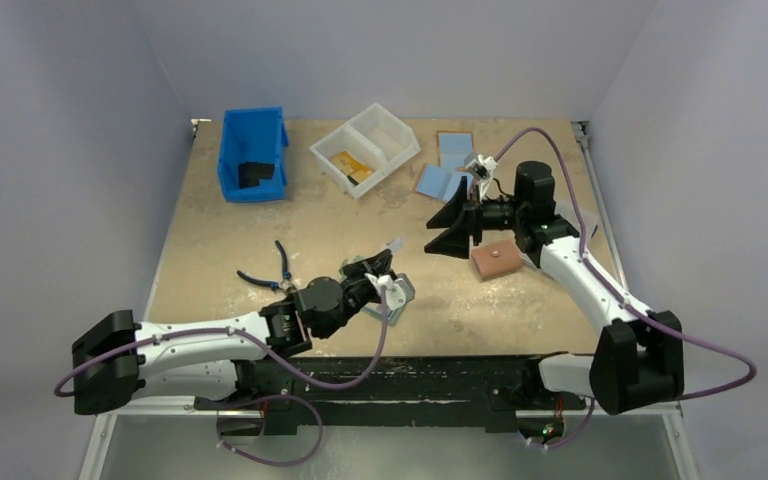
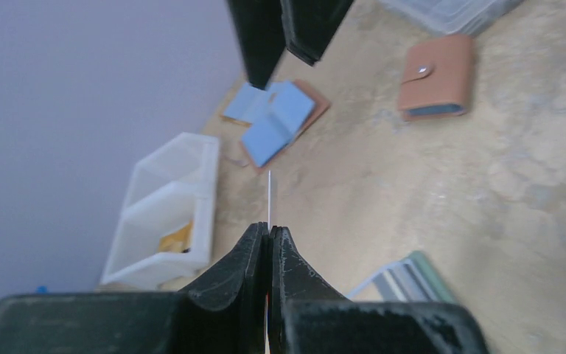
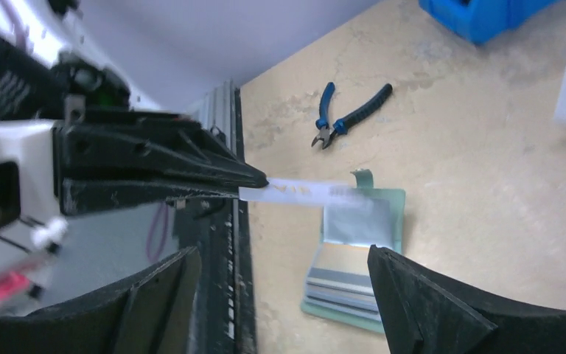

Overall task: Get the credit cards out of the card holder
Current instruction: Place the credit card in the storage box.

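credit card [image 3: 302, 193]: pale, out of its sleeve, held in the air over the card holder, long axis running straight out from the left fingertips
card holder [image 3: 372, 217]: open on the tabletop [image 3: 486, 221] just below, nearer the left arm
left fingers [image 3: 214, 173]: clenched on the card's near end
right fingers [image 3: 413, 295]: spread wide, empty, hanging apart from the card

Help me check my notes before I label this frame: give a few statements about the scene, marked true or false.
1. The left gripper is shut on a card. True.
2. The right gripper grips the salmon-pink wallet. False: its jaws are open and empty; that wallet lies on the table.
3. The card holder lies open on the table. True.
4. The pliers lie inside the blue bin. False: they lie on the table.
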Action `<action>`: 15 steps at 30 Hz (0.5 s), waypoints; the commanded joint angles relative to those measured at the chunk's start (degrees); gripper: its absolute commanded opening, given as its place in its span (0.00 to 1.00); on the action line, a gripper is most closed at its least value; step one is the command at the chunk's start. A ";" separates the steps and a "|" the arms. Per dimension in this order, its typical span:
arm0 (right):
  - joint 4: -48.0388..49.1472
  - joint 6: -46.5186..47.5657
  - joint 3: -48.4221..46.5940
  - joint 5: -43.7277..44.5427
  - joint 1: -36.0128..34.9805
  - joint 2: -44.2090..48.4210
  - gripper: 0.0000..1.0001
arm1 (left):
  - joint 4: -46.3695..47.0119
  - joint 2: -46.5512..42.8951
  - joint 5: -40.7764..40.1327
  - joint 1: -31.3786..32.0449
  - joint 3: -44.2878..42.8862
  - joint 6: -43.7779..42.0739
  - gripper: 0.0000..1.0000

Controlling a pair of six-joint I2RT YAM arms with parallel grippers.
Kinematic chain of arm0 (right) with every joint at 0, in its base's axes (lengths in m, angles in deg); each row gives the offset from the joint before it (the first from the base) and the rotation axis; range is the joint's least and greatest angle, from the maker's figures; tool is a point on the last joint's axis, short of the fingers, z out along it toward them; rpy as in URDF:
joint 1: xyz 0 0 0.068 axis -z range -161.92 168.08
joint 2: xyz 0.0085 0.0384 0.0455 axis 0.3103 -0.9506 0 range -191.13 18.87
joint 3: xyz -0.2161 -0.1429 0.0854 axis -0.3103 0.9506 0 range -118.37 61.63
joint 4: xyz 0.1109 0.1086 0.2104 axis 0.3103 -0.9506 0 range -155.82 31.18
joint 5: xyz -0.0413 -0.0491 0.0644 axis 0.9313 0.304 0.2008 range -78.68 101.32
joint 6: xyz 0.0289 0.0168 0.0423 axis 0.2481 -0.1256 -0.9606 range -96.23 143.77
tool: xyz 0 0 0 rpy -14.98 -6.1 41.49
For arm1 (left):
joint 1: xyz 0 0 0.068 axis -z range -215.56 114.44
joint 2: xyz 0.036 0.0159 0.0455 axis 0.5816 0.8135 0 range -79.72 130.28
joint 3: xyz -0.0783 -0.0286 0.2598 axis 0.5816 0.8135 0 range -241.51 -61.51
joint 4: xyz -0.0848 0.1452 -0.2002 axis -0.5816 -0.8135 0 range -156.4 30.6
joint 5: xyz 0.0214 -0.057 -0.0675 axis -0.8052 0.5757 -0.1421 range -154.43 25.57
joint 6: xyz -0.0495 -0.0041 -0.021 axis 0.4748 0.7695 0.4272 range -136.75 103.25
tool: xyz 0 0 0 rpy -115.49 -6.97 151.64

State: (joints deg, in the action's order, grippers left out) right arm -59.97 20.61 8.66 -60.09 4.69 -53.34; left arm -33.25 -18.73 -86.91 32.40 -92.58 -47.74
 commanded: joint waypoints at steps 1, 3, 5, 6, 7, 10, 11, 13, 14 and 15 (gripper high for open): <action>22.98 -30.69 4.33 5.60 0.73 -2.28 0.97 | 14.93 5.15 -11.24 1.74 -0.01 -14.24 0.00; 24.21 -35.60 4.95 8.77 0.74 -3.40 0.98 | 17.45 7.20 -12.23 2.48 -0.21 -16.67 0.00; 25.89 -40.97 5.35 10.02 0.74 -4.53 0.99 | 17.10 8.56 -11.87 2.65 -0.87 -17.09 0.00; 27.15 -43.72 5.58 10.19 0.73 -5.20 0.99 | 16.95 9.13 -11.52 2.69 -1.07 -16.94 0.00; 27.92 -46.35 6.06 11.06 0.65 -5.70 0.99 | 17.22 9.52 -11.31 2.83 -0.97 -16.75 0.00; 28.23 -50.90 6.77 12.41 0.62 -7.32 0.97 | 18.30 10.55 -10.61 3.10 -0.83 -16.34 0.00; 28.30 -52.00 6.89 12.24 0.26 -7.97 0.97 | 18.87 10.89 -10.41 3.13 -0.90 -16.17 0.00; 27.66 -52.63 6.83 12.35 -0.83 -9.05 0.95 | 19.53 11.72 -10.09 3.35 -1.11 -16.04 0.00; 27.14 -52.54 6.68 12.54 -1.54 -9.48 0.94 | 19.69 12.21 -10.00 3.47 -1.36 -16.01 0.00; 26.45 -52.35 6.50 12.94 -2.34 -9.91 0.93 | 19.72 12.62 -9.98 3.63 -1.70 -16.04 0.00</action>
State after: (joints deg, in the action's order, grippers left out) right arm -35.23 -26.34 15.08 -49.17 4.71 -62.04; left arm -18.23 -7.37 -96.64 35.26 -92.51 -62.86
